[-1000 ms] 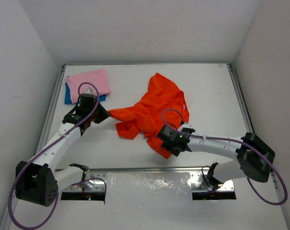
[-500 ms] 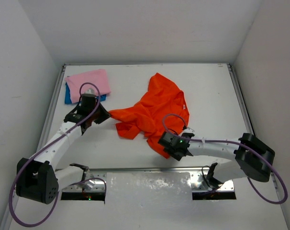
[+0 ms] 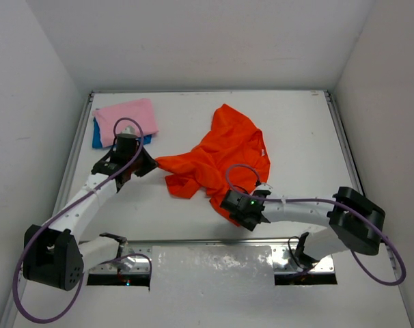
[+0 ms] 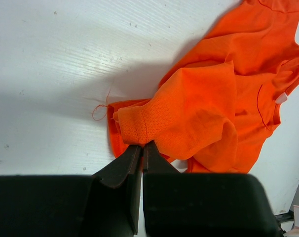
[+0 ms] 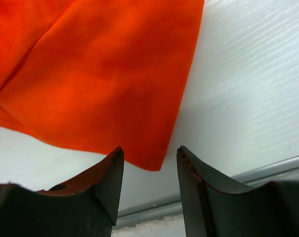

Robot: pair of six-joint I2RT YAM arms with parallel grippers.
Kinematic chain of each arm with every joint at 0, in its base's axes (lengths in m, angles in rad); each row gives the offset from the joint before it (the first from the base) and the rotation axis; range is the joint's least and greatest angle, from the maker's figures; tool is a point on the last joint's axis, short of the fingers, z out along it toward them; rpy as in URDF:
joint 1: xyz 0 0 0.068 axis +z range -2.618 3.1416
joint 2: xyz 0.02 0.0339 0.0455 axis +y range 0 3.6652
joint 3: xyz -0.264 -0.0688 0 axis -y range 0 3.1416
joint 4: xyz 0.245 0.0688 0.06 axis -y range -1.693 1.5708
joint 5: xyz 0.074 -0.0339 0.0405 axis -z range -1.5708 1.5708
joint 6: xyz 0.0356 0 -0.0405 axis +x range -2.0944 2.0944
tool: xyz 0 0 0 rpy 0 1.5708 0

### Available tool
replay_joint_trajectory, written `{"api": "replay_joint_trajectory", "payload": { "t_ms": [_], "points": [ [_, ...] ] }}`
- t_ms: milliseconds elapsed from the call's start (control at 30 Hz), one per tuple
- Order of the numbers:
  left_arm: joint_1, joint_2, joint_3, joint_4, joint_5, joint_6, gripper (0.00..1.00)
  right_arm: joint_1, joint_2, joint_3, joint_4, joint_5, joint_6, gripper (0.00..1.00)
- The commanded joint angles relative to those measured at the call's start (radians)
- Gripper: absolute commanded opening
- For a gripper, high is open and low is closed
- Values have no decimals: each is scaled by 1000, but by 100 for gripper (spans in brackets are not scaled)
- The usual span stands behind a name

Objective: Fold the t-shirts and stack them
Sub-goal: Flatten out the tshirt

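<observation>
Left end effector was pinched shut on a hem edge of the orange-red t-shirt, right end effector stood open, the shirt's corner just inside its gap on the surface; closing too shallow could miss cloth, or the thin left pinch might slip.

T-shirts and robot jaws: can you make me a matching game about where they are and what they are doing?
Things:
1. pink t-shirt
2. blue t-shirt
3. left jaws
4. right jaws

States:
A. open, at the near corner of the orange t-shirt
B. folded, lying on top of another shirt
C. shut on the orange t-shirt's hem edge
D. peeking out from under another shirt

Pairs: 1-B, 2-D, 3-C, 4-A
</observation>
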Motion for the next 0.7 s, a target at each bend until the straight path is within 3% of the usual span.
{"api": "replay_joint_trajectory", "payload": {
  "t_ms": [0,500,667],
  "points": [
    [-11,-1,21,38,-12,4,0,27,6,59,-77,9,38,46],
    [-9,-16,21,19,-31,7,0,27,35,-21,21,14,59,45],
    [-11,-21,25,12,-34,10,0,27,76,-35,77,-10,47,39]
  ]
}}
